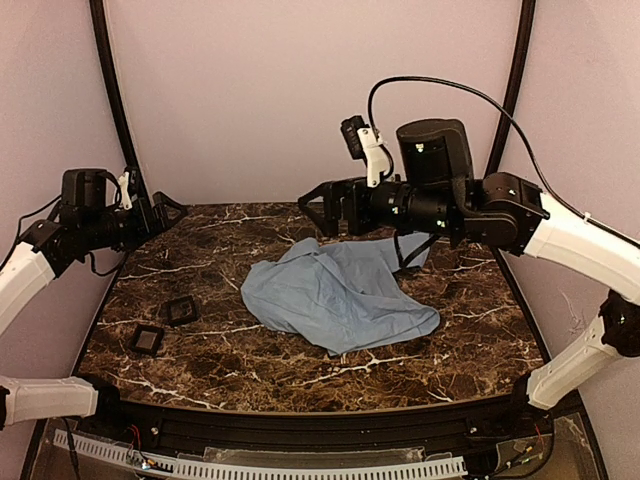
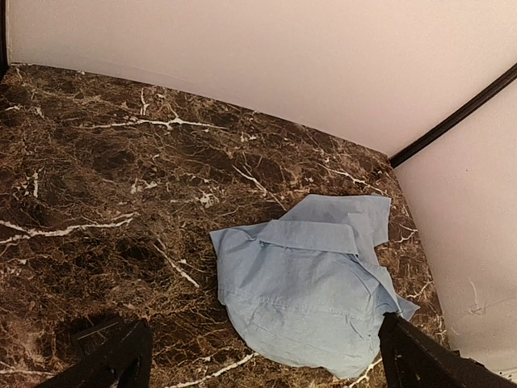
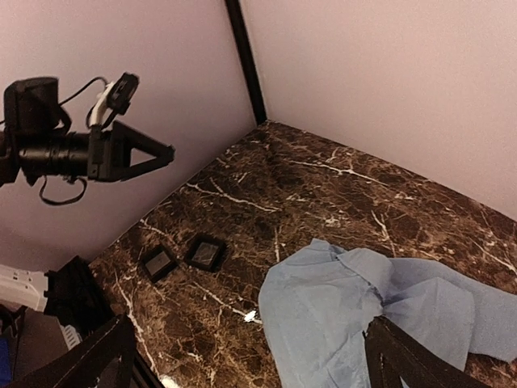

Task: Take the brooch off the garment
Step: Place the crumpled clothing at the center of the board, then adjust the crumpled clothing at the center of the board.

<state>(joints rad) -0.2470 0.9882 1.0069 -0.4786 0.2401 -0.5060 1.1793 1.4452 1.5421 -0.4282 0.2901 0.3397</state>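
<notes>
While both arms hang above the marble table (image 1: 250,372), the left gripper (image 1: 172,212) by the far left corner and the right gripper (image 1: 315,210) over the shirt's far edge hold their fingers spread wide, gripping nothing. The light blue shirt (image 1: 335,292) lies crumpled mid-table, with two black square pads (image 1: 180,310) close together to its left. I cannot make out the brooch in any view.

Dim warm light, soft focus

White arm links (image 1: 585,240), black joints, black angular right gripper (image 1: 315,210), thin black cable (image 1: 450,88)
</notes>
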